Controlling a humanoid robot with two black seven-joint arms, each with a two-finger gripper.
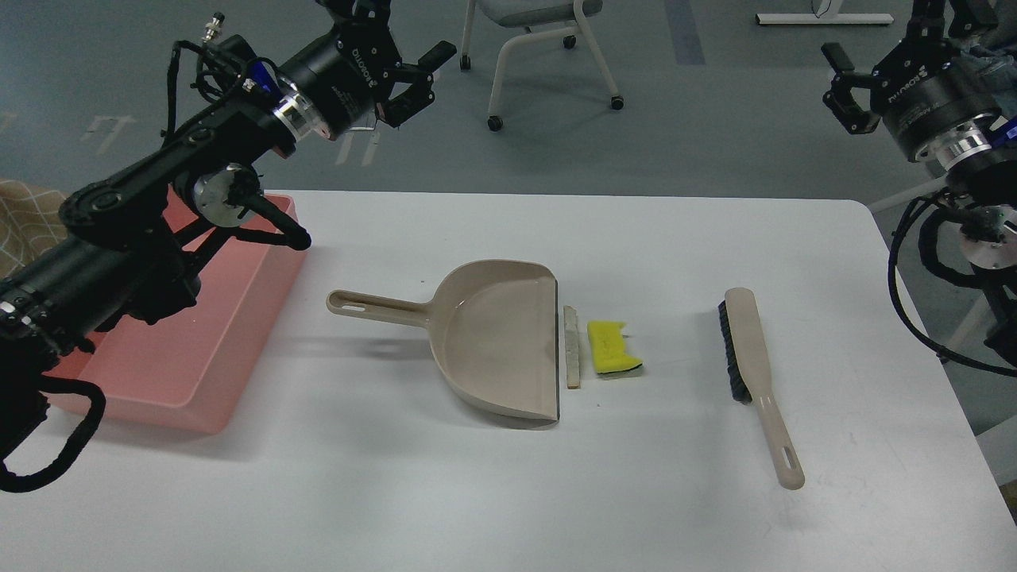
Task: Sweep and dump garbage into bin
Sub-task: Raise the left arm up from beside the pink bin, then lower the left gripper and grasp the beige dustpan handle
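Note:
The garbage lies mid-table: a thin whitish slice with a brown edge (571, 348) right at the lip of the beige dustpan (496, 342), and a yellow sponge piece (610, 346) just to its right. The pink bin (191, 342) stands at the table's left, partly behind my left arm. A beige brush with dark bristles (751, 369) lies to the right. My left gripper (401, 32) is open and empty, high beyond the table's far edge. My right gripper (878, 36) is open and empty, high at the far right.
The white table (508, 492) has its front edge near me and its right edge by the brush. An office chair (548, 48) stands on the floor behind the table. A checked cloth (28, 218) shows at the far left.

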